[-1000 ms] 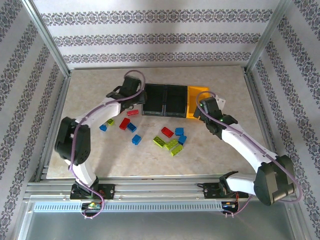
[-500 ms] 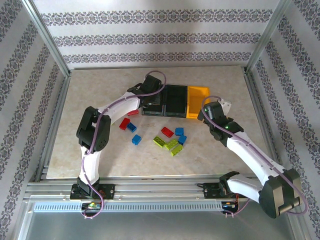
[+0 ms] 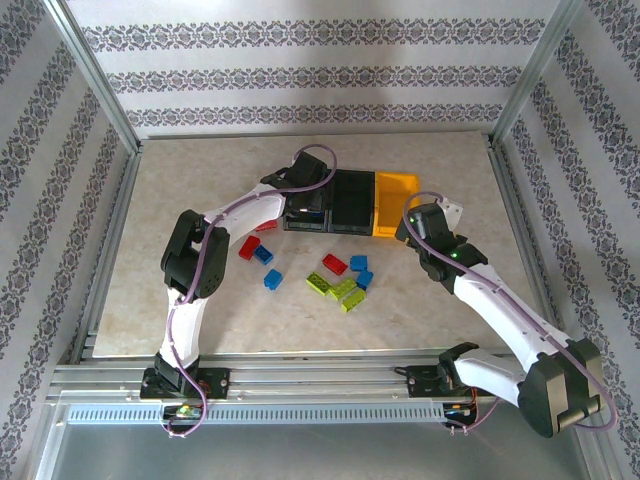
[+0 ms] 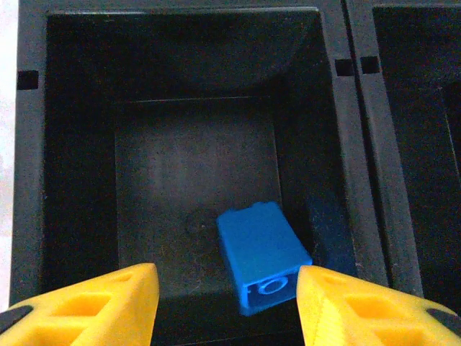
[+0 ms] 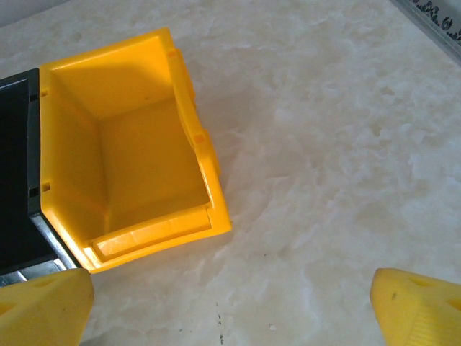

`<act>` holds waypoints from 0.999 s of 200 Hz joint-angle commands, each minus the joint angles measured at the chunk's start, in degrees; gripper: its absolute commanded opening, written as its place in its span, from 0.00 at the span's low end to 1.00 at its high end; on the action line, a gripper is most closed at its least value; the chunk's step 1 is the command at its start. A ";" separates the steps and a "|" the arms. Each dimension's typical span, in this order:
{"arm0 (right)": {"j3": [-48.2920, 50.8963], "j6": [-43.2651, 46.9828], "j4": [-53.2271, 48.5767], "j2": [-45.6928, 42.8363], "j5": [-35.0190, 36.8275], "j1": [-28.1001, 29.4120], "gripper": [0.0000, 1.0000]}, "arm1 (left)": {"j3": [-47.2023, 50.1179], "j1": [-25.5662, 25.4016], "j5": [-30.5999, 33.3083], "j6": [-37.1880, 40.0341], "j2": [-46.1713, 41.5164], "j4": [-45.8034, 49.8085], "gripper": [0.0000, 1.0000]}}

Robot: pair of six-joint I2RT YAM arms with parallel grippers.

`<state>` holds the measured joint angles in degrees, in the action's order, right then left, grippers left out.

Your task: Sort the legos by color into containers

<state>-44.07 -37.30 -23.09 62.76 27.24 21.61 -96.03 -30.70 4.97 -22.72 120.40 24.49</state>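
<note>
Well, left tool (image 4: 225, 297) gapes over blue lego (image 4: 263, 256) in black bin (image 4: 78, 158)

A blue lego (image 4: 263, 254) was seen in a black bin (image 4: 72, 180); the right bin (image 5: 137, 162) was coloured yellow, the table (image 5: 338, 144) marbled beige, the walls (image 3: 320, 75) grey-patterned.

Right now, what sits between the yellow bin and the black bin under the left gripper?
The second black bin, touching both, as the top view shows. The left gripper hangs open over the left black bin.

One lego (image 4: 263, 254) inside leftmost bin (image 4: 180, 65)
</note>
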 commanded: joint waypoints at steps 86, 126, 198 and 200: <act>0.89 0.03 0.59 -0.23 -0.50 -2.22 0.98 | 12.50 0.31 2.27 -2.49 -18.40 -2.88 0.69; 2.30 -0.71 0.59 -1.71 -1.01 -3.31 0.98 | 25.43 4.42 6.74 -4.84 -29.75 -3.36 0.75; 4.33 -1.21 1.05 -5.34 -1.59 -4.02 0.98 | 46.13 18.80 5.58 -8.48 -46.22 -1.19 0.76; 4.34 -1.20 1.04 -5.40 -1.58 -4.03 0.98 | 46.51 19.13 5.58 -8.55 -46.51 -1.06 0.76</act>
<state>-40.62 -37.69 -22.83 58.78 26.04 18.09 -53.69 -14.94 9.74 -29.04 77.45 21.58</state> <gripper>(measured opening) 0.983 0.755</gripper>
